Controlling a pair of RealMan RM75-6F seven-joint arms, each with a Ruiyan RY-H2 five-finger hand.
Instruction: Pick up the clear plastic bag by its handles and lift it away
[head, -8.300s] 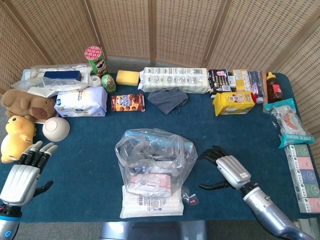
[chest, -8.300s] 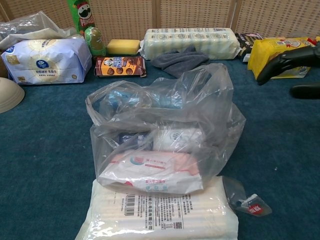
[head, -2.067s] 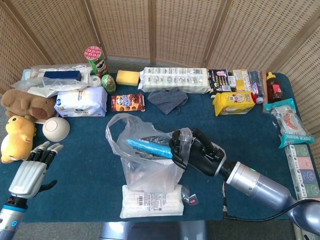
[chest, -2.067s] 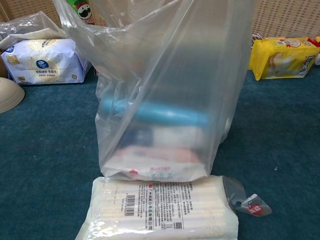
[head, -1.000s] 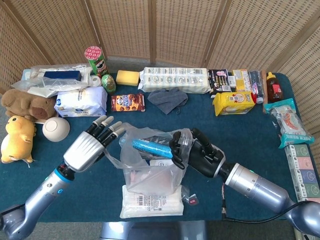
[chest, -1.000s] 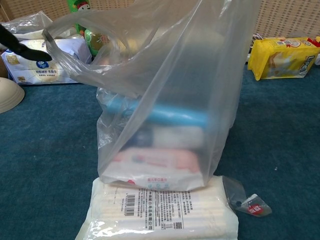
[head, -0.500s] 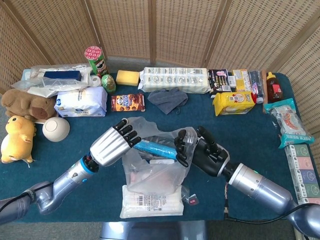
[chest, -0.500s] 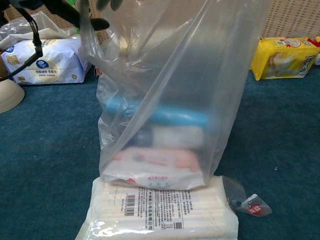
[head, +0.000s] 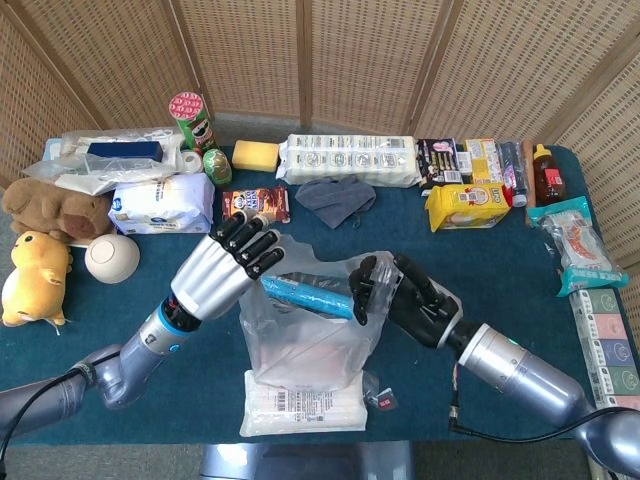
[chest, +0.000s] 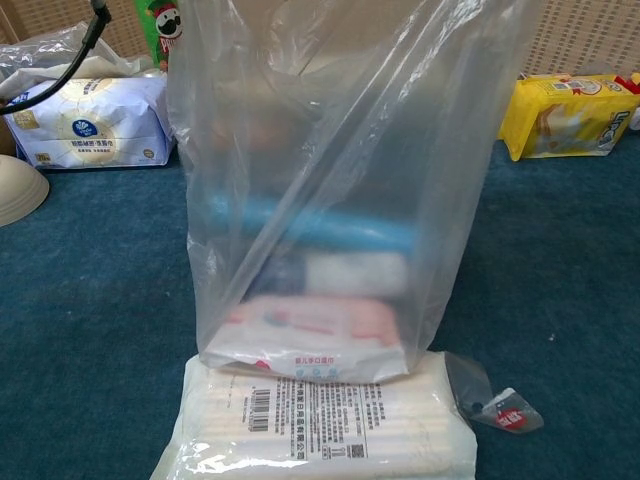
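A flat white pack (chest: 318, 420) is lying nearest, its far end under the clear plastic bag (chest: 330, 190), which is holding a pink-and-white soft pack (chest: 310, 335) and a blue tube (head: 305, 294). The right robot hand (head: 405, 297) is gripping the bag's crinkled top on one side, while the left robot hand (head: 225, 265), fingers spread, is touching the opposite edge. Beyond them a grey cloth (head: 336, 197) is lying crumpled on the blue table (head: 480, 260).

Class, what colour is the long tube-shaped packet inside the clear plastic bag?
Blue; the tube-shaped packet shows best in the head view.
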